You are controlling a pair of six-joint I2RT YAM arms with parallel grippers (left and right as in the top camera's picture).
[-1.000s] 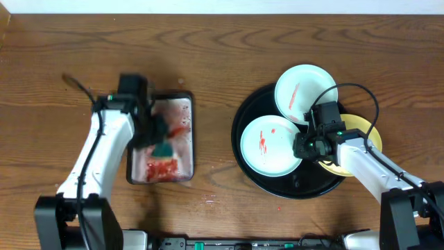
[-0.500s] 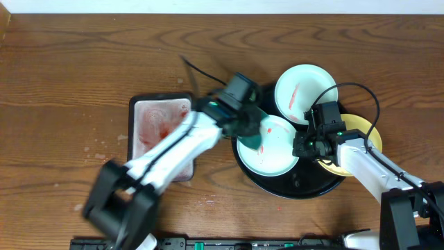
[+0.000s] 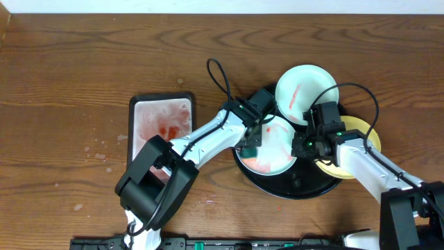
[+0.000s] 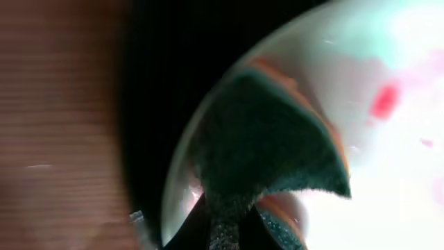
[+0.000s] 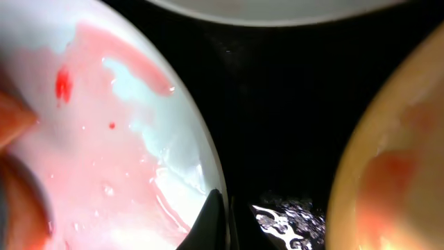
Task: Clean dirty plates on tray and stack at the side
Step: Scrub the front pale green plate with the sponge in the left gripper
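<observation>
**Left gripper [image 3: 252,144] on sponge, right gripper [image 3: 303,144] on plate rim: slip risk**

Left gripper is clamped on the green sponge [image 4: 263,146] and presses it onto the near pale blue-white round plate [image 3: 279,158]. That plate lies inside the large round glossy black tray [image 3: 305,189] and carries a wet pink-red film. Right gripper is closed at that plate's right edge and looks pinched on the rim [image 5: 211,173].

The second pale blue-white plate [image 3: 305,87], red-smeared, and the pale yellow plate [image 3: 368,135] also sit on the tray, both close by.

Risks, my read:
- Rim hold is thin and wet. A hard scrub stroke could twist the plate out of the pinch.
- Glossy tray means low friction, so a freed plate could slide into its neighbours.
- Sponge looks loaded with red and may smear rather than clean.
- Left arm reaches across from the small rectangular black-rimmed tray [image 3: 163,111], so the two wrists are close and could collide.

Nothing is stacked on the brown wood-grain tabletop [image 3: 69,69] yet.
</observation>
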